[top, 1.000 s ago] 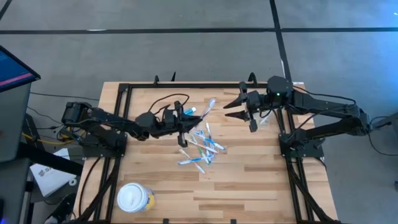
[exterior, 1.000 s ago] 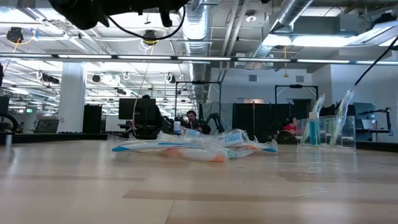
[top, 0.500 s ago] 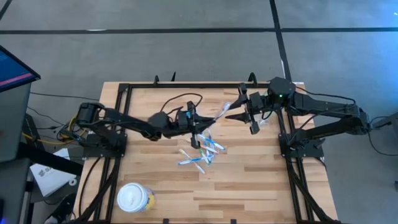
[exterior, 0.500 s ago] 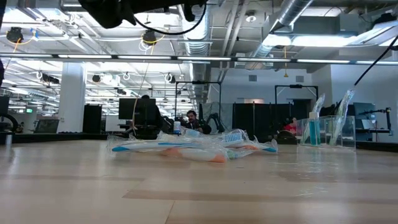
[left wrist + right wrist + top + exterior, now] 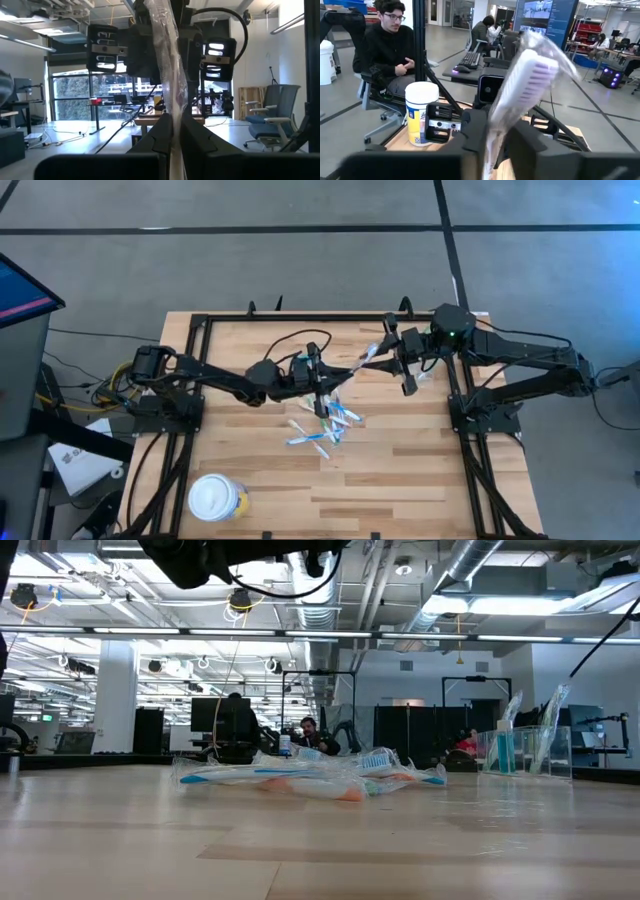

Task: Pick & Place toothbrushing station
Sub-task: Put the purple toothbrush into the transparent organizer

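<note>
While both arms reach in high over the far half of the counter (image 5: 400, 480), they meet tip to tip above its middle, with a wrapped toothbrush (image 5: 362, 360) spanning the gap between them. The left arm stretches in from the left edge, its elbow low and its forearm nearly level; the left tool (image 5: 322, 375) is pinched narrow on the handle end of that toothbrush, whose clear wrapper (image 5: 169, 75) rises straight up between the fingers (image 5: 161, 131) in the left wrist view. The right arm comes from the right edge, bent back at the elbow, and the right tool (image 5: 385, 360) is closing around the bristle end; the white head with pale purple bristles (image 5: 530, 80) stands between its fingers (image 5: 474, 131).

The pile of toothbrushes (image 5: 325, 425) lies loose at the counter's middle, just nearer than the left tool. The clear tumbler (image 5: 522, 750), with brushes standing in it, sits at the far right. A white-lidded yellow tub (image 5: 216, 498) stands at the near left; its label's writing cannot be read. A seated person (image 5: 387, 47) shows beyond the counter.
</note>
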{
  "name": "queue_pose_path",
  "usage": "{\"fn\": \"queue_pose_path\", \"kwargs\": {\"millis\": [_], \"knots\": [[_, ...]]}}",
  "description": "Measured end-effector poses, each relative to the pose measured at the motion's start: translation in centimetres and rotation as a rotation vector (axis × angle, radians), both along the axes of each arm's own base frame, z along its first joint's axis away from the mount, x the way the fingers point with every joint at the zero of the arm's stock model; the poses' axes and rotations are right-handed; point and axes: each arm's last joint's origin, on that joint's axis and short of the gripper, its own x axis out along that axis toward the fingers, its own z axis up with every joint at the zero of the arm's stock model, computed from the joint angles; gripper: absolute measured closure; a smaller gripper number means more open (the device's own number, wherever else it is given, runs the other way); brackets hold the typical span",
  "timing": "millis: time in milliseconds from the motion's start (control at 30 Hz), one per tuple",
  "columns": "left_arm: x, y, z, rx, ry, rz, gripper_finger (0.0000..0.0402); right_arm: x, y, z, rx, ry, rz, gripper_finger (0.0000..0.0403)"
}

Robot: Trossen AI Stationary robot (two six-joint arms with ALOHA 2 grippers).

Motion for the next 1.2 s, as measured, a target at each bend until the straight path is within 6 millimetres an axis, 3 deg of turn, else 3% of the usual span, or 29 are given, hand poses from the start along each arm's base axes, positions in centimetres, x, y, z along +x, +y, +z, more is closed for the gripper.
{"fn": "queue_pose_path", "kwargs": {"millis": [100,500,867,1200], "knots": [[0.0,0.1,0.0,0.001,-0.001,0.006,0.0374,0.0,0.0,0.0,-0.018,-0.005,0.016,0.039],[0.0,0.1,0.0,-0.004,0.001,0.007,0.0347,-0.1,0.1,0.0,-0.03,-0.005,0.039,0.0399],[-2.0,0.3,-0.8,-0.036,0.033,0.014,0.0346,-3.3,-1.0,0.4,-0.018,0.064,-0.136,0.0401],[-2.6,-0.9,-1.3,-0.04,0.049,-0.023,0.0348,-5.0,-3.4,-0.8,0.056,0.225,-0.408,0.0401]]}}
